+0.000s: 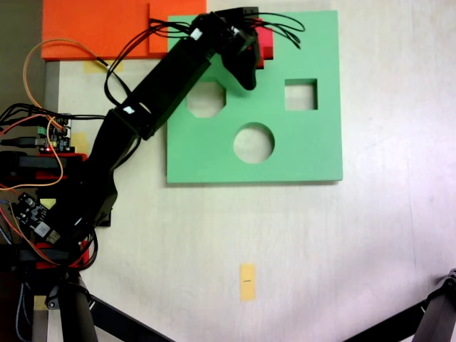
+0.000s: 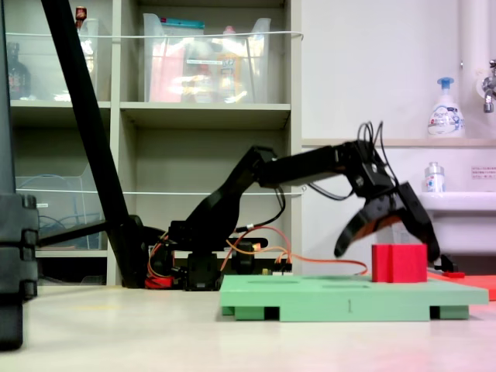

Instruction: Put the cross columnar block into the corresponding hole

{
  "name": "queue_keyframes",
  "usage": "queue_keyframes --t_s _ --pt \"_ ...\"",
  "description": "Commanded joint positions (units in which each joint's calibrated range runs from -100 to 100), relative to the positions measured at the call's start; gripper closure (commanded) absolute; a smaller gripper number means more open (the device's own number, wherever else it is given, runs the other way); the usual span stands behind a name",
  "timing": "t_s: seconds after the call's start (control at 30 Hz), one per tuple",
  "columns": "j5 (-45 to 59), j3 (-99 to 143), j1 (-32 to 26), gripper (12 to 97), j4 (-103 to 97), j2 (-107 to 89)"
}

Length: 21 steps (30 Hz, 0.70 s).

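The cross columnar block (image 1: 266,44) is bright red and stands on the green foam board (image 1: 306,153) near its far edge, partly covered by the arm from above. From the side the block (image 2: 399,263) rises upright above the board (image 2: 325,298). My gripper (image 2: 386,253) is open, with one jaw on each side of the block and the tips down near its top. In the view from above, the gripper (image 1: 251,53) reaches in from the left. The corresponding hole is hidden under the gripper and block. I cannot tell whether the block's base sits in it.
The board has octagonal (image 1: 205,98), square (image 1: 301,94) and round (image 1: 254,142) cutouts. An orange foam slab (image 1: 100,28) lies at the far left corner. Circuit boards and cables (image 1: 43,135) crowd the arm's base. A yellow tape tag (image 1: 246,281) marks the table.
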State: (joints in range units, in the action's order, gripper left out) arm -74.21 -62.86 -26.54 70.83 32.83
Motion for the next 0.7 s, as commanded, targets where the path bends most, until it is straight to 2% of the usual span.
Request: queue_keyframes --t_s 0.0,0.2,0.3,0.43,0.47,0.53,0.57,0.67 --pt "1.86 -3.44 -0.59 13.4 5.68 -13.98" --pt "16.12 -3.64 1.12 13.6 22.53 -45.4" --pt "26.32 -3.54 2.83 14.3 26.48 -62.58" --pt "32.77 -3.34 6.98 14.3 27.63 -78.08" --pt "36.48 -3.14 9.04 16.4 28.02 -80.88" --pt "44.88 -3.14 15.09 33.9 28.02 -85.76" --pt "47.18 -3.14 17.48 39.9 27.05 -87.16" --pt "50.26 5.63 22.22 41.5 20.89 -95.68"
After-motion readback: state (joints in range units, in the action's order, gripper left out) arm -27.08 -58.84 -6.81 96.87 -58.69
